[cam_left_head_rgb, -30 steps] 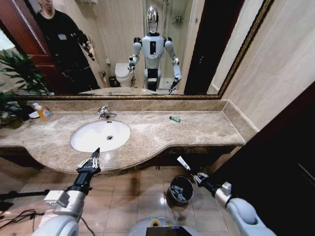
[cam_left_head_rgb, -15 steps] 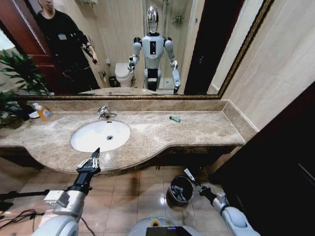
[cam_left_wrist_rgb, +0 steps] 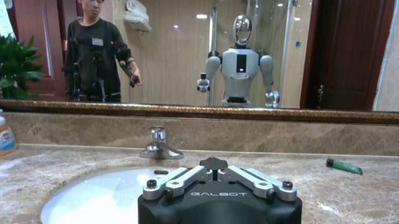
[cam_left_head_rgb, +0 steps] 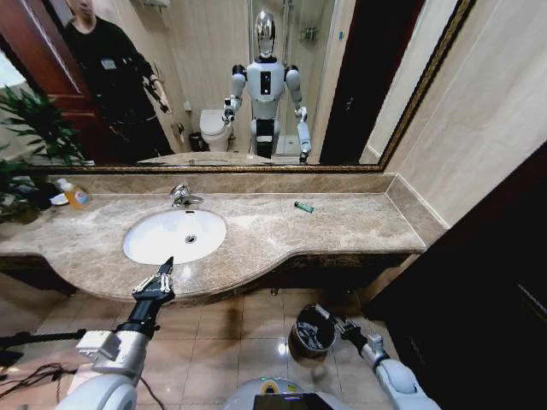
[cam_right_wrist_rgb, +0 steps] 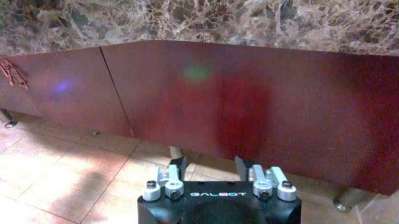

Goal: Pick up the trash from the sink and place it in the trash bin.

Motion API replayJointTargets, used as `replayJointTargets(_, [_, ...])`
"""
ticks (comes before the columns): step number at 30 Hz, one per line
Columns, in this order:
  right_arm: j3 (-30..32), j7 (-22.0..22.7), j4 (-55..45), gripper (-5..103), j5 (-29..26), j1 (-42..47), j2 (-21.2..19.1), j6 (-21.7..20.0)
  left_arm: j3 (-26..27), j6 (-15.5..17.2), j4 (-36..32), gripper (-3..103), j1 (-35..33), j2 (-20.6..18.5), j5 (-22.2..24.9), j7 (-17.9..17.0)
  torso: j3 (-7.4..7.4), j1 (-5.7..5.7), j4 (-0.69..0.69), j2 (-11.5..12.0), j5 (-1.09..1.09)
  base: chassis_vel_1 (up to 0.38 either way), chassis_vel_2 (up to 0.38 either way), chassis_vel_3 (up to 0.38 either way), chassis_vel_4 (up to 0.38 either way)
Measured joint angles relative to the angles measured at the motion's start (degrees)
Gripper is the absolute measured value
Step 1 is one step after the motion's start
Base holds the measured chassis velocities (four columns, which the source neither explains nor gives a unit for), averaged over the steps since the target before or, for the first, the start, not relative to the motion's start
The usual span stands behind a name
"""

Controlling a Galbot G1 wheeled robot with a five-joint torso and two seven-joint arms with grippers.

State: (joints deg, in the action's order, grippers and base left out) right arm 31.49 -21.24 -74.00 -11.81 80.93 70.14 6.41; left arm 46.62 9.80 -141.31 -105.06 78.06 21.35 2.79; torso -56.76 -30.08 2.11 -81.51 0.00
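Note:
The white oval sink (cam_left_head_rgb: 158, 232) lies in the marble counter, its basin (cam_left_wrist_rgb: 87, 198) bare around the drain. A small dark green tube (cam_left_head_rgb: 303, 207) of trash (cam_left_wrist_rgb: 343, 166) rests on the counter to the right of the sink. The black trash bin (cam_left_head_rgb: 301, 335) stands on the floor below the counter's front. My right gripper (cam_left_head_rgb: 330, 321) hangs low at the bin's right rim; in the right wrist view it (cam_right_wrist_rgb: 210, 163) is open with nothing between its fingers. Shut and holding nothing, my left gripper (cam_left_head_rgb: 162, 273) hovers at the counter's front edge before the sink.
A chrome faucet (cam_left_head_rgb: 182, 196) stands behind the basin. An orange soap bottle (cam_left_head_rgb: 77, 196) and a plant (cam_left_head_rgb: 26, 128) are at the far left of the counter. A dark wooden cabinet front (cam_right_wrist_rgb: 249, 107) runs under the counter, and a mirror rises behind it.
My right arm has dropped down and back toward the bin. The white tube that stuck up from its gripper is now just off the fingertips, over the bin's right rim. The left arm has not moved.

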Motion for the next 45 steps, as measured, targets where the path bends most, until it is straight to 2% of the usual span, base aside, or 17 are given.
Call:
replayJointTargets(2, [-0.09,0.03,0.0,54,0.02,-0.02,0.01,0.01,0.0,0.0,0.0,0,0.0,0.0,0.0,0.0,0.0,0.0,0.0,0.0,0.0,0.0,0.0,0.0,0.0])
replayJointTargets(3, [-0.28,0.11,-0.01,65,0.06,-0.04,0.03,0.07,0.0,0.0,0.0,0,0.0,0.0,0.0,0.0,0.0,0.0,0.0,0.0,0.0,0.0,0.0,0.0,0.0])
replayJointTargets(4, [-0.43,0.19,-0.05,71,0.1,-0.05,0.06,0.16,0.0,0.0,0.0,0,0.0,0.0,0.0,0.0,0.0,0.0,0.0,0.0,0.0,0.0,0.0,0.0,0.0])
replayJointTargets(6, [-0.49,0.2,-0.09,71,0.11,-0.05,0.08,0.16,0.0,0.0,0.0,0,0.0,0.0,0.0,0.0,0.0,0.0,0.0,0.0,0.0,0.0,0.0,0.0,0.0])
replayJointTargets(7, [-0.63,0.24,-0.22,76,0.12,-0.05,0.13,0.16,0.0,0.0,0.0,0,0.0,0.0,0.0,0.0,0.0,0.0,0.0,0.0,0.0,0.0,0.0,0.0,0.0])
replayJointTargets(8, [-0.63,0.24,-0.22,76,0.12,-0.05,0.13,0.16,0.0,0.0,0.0,0,0.0,0.0,0.0,0.0,0.0,0.0,0.0,0.0,0.0,0.0,0.0,0.0,0.0])
replayJointTargets(12, [-0.84,0.42,-0.71,97,0.05,0.06,0.28,0.13,0.0,0.0,0.0,0,0.0,0.0,0.0,0.0,0.0,0.0,0.0,0.0,0.0,0.0,0.0,0.0,0.0])
replayJointTargets(14, [-0.87,0.46,-0.83,100,-0.02,0.1,0.28,0.08,0.0,0.0,0.0,0,0.0,0.0,0.0,0.0,0.0,0.0,0.0,0.0,0.0,0.0,0.0,0.0,0.0])
replayJointTargets(28, [-0.34,1.18,-2.63,100,-1.99,1.32,0.58,0.03,0.0,0.0,0.0,0,0.0,0.0,0.0,0.0,0.0,0.0,0.0,0.0,0.02,0.0,0.0,0.0,0.0])
replayJointTargets(31, [-0.01,5.62,-9.98,100,-6.09,4.48,-0.57,-2.57,0.0,0.0,0.0,0,0.0,0.0,0.0,0.0,0.0,0.0,0.0,0.0,0.0,0.0,0.0,0.0,0.0])
replayJointTargets(33, [0.14,6.67,-11.94,100,-7.31,5.3,-1.09,-3.16,0.0,0.0,0.0,0,0.0,0.0,0.0,0.0,0.0,0.0,0.0,0.0,0.0,0.0,0.0,0.0,0.0])
replayJointTargets(35, [1.26,8.84,-18.37,100,-11.79,8.26,-2.72,-4.05,0.0,0.0,0.0,0,0.0,0.0,0.0,0.0,0.0,0.0,0.0,0.0,0.0,0.0,0.0,0.0,0.0])
replayJointTargets(36, [1.26,8.84,-18.37,100,-11.79,8.26,-2.72,-4.05,0.0,0.0,0.0,0,0.0,0.0,0.0,0.0,0.0,0.0,0.0,0.0,0.0,0.0,0.0,0.0,0.0])
replayJointTargets(39, [3.41,9.15,-27.5,100,-16.54,11.95,-4.07,-5.46,0.0,0.0,0.0,0,0.0,0.0,0.0,0.0,0.0,0.0,-0.01,0.0,-0.01,0.0,0.0,0.0,0.0])
replayJointTargets(40, [3.41,9.15,-27.5,100,-16.54,11.95,-4.07,-5.46,0.0,0.0,0.0,0,0.0,0.0,0.0,0.0,0.0,0.0,-0.01,0.0,-0.01,0.0,0.0,0.0,0.0])
replayJointTargets(45, [5.25,9.63,-39.65,100,-18.93,12.19,-5.01,-8.94,0.0,0.0,0.0,0,0.0,0.0,0.0,0.0,0.0,0.0,0.0,0.0,0.0,0.0,0.0,0.0,0.0])
